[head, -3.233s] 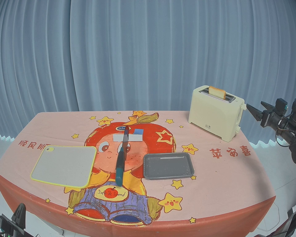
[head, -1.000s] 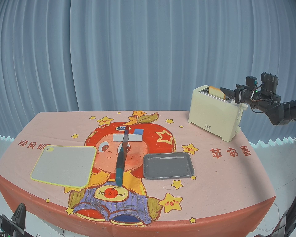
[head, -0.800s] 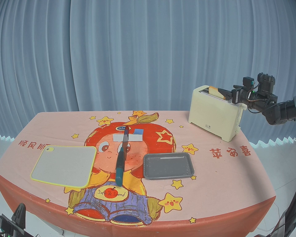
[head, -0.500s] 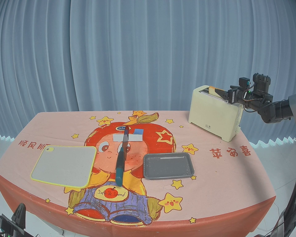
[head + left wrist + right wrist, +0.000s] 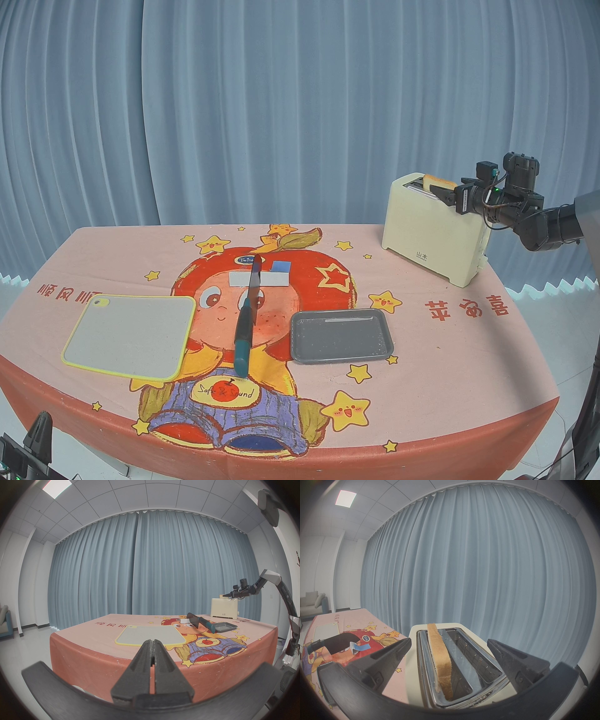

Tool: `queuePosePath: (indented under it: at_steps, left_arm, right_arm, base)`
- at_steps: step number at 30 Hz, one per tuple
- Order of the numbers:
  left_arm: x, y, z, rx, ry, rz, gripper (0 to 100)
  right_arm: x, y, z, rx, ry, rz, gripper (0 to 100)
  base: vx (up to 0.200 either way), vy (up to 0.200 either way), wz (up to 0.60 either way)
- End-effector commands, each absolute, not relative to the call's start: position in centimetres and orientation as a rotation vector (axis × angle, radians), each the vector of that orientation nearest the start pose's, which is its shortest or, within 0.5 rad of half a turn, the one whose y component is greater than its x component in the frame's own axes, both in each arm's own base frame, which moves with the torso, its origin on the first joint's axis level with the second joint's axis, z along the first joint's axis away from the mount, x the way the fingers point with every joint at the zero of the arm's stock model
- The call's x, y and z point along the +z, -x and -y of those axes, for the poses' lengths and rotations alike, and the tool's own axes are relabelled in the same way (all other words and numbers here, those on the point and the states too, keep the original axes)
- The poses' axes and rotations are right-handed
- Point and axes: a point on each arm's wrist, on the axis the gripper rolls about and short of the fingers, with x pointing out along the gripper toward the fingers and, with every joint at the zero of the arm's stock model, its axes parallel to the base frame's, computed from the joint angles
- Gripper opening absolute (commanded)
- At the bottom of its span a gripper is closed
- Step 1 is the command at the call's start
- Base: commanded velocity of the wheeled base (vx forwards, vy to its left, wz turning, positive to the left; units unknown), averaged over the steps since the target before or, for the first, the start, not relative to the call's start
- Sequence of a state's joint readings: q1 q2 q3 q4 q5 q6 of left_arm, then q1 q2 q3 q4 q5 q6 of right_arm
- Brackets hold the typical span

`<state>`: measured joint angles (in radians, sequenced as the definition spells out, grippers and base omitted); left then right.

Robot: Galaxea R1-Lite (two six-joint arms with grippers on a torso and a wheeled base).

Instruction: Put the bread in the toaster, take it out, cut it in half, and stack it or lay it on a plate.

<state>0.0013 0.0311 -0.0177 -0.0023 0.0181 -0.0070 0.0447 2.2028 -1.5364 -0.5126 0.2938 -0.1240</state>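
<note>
Hovering spread wide above the cream two-slot toaster (image 5: 431,237) at two o'clock on the pink cartoon-print table (image 5: 475,356), the right gripper (image 5: 448,642) faces the tan bread slice (image 5: 440,658) standing in one slot; the left gripper (image 5: 153,645) is closed, empty.

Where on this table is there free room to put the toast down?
The cutting board and the gray tray are both bare, as is the cloth between tray and toaster. Tightest: the knife lying between board and tray.
</note>
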Motion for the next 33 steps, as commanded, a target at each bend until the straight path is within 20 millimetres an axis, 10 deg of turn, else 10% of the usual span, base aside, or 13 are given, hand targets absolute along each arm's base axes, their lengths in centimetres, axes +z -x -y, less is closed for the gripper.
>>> queuePosePath:
  at_steps: [1,2,33]
  left_arm:
    - [7.6,2.0,0.0,0.020,0.007,-0.029,0]
    - [7.6,2.0,0.0,0.020,0.007,-0.029,0]
    - [7.6,2.0,0.0,0.020,0.006,-0.029,0]
  right_arm:
    - [17.3,-46.4,-2.8,0.346,0.103,-0.136,100]
    - [17.6,-46.5,-2.8,0.341,0.105,-0.126,0]
    - [22.4,-44.0,-3.1,0.345,0.116,-0.028,0]
  base:
    - [0.000,0.000,0.00]
    - [0.000,0.000,0.00]
    - [0.000,0.000,0.00]
